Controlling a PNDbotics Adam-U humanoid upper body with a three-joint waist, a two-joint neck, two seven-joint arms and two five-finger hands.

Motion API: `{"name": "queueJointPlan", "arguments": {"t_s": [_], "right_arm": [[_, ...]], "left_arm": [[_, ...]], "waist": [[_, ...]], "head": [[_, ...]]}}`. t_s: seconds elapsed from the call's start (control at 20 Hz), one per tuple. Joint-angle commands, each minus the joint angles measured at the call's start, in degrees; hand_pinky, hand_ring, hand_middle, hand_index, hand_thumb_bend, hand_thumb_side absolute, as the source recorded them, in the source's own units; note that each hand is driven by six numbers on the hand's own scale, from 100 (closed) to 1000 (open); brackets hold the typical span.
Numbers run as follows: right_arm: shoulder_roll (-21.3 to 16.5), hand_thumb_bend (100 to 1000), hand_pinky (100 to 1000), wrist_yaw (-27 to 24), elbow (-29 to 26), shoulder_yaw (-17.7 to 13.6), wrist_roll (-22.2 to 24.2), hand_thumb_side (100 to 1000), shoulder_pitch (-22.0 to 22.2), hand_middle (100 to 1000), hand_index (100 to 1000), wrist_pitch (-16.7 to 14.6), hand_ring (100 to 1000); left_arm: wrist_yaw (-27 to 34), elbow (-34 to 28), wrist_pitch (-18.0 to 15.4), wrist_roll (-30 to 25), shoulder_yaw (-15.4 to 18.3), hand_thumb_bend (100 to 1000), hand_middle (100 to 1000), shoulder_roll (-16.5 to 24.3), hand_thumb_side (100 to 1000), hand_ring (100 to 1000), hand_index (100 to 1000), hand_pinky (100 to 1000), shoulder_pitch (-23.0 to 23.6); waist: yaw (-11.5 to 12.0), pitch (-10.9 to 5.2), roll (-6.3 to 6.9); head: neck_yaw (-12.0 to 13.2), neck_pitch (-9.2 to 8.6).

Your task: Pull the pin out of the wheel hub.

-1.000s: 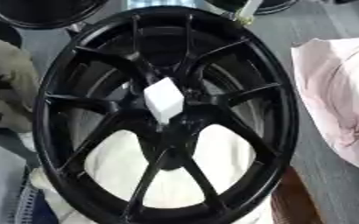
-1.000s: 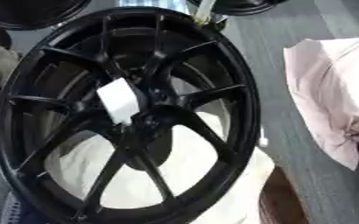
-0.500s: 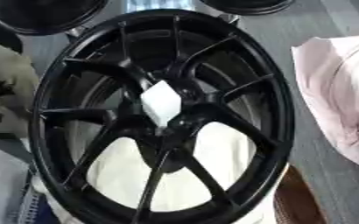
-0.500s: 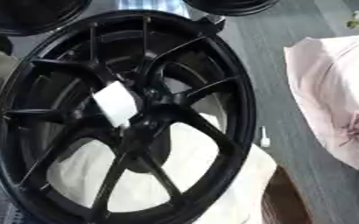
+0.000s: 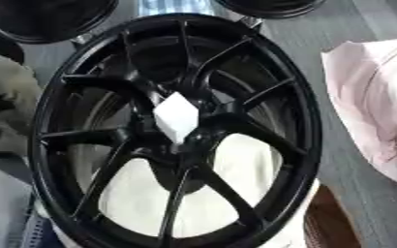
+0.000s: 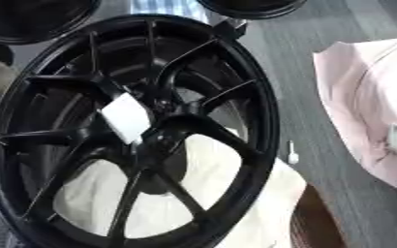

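Black alloy wheel hub [image 5: 172, 131], multi-spoke, fills most of my view and lies tilted, its rim running from 12 o'clock down to 6 o'clock. White blocky piece [image 5: 177, 117] sits at the hub centre, just up and to 11 o'clock of the dark central boss; I take this to be the head of the pin, though its shaft is hidden and I cannot tell how deep it is seated. Its visible end seems to point up toward my camera, so I judge the long axis runs roughly out of the hub face, and the pull should follow that line. Pale cloth [image 5: 219, 193] shows through the lower spokes, beneath the wheel. Pink fabric [image 5: 375, 106] lies at 3 o'clock, well apart from the rim, on the grey surface [image 6: 320, 29]. Small white sliver [image 6: 293, 154] rests on that surface just beside the rim at 4 o'clock. Two further dark wheels [image 5: 41, 19] show at 11 and 1 o'clock. Only the tip of a hand appears, at the right edge over the pink fabric, so I cannot say which arm is nearer or how the fingers stand.
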Motion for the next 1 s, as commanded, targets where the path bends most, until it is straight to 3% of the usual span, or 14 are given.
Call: {"name": "queueJointPlan", "arguments": {"t_s": [0.05,0.35,0.5,0.8,0.85,0.9,1.0], "right_arm": [[-1.40,100,889,-1.38,-1.20,-0.93,-1.70,598,-1.11,780,870,-0.26,851],[0.63,100,867,-6.33,-4.64,2.21,-1.53,522,-6.04,691,807,-3.04,786],[3.94,100,873,-9.33,-5.08,4.36,-1.54,524,-10.26,678,798,-5.46,777],[11.67,100,870,-9.67,-2.59,7.61,-1.15,548,-16.29,662,791,-8.01,765],[12.75,100,868,-9.77,-2.15,7.92,-1.21,405,-16.76,656,788,-8.51,762],[13.87,100,866,-9.87,-1.72,8.20,-1.28,566,-17.10,654,786,-9.09,759],[15.90,100,864,-9.76,-0.78,8.68,-1.43,575,-17.48,649,784,-10.40,755]], "left_arm": [[0.13,-0.61,-0.06,0.11,0.46,523,603,1.36,791,559,792,703,-0.34],[0.30,-0.71,0.07,-0.14,0.22,523,603,1.20,791,559,792,703,-0.53],[0.31,-0.76,0.16,-0.31,0.02,523,603,1.00,791,559,792,703,-0.62],[0.24,-1.02,0.22,-0.66,-0.29,522,603,0.47,791,559,791,703,-0.80],[0.23,-1.06,0.22,-0.70,-0.34,522,603,0.42,791,559,791,703,-0.82],[0.22,-1.09,0.21,-0.74,-0.39,521,603,0.36,791,559,791,703,-0.85],[0.20,-1.14,0.21,-0.80,-0.48,521,603,0.22,791,559,791,703,-0.94]], "waist": [[0.15,-1.29,-0.33],[0.81,-1.47,-0.43],[1.04,-1.58,-0.28],[1.55,-1.50,0.22],[1.61,-1.46,0.28],[1.68,-1.42,0.36],[1.85,-1.34,0.54]], "head": [[-0.09,-0.69],[-0.14,-0.32],[-0.61,-0.16],[-1.17,-0.14],[-1.28,-0.12],[-1.42,-0.13],[-1.61,-0.25]]}}
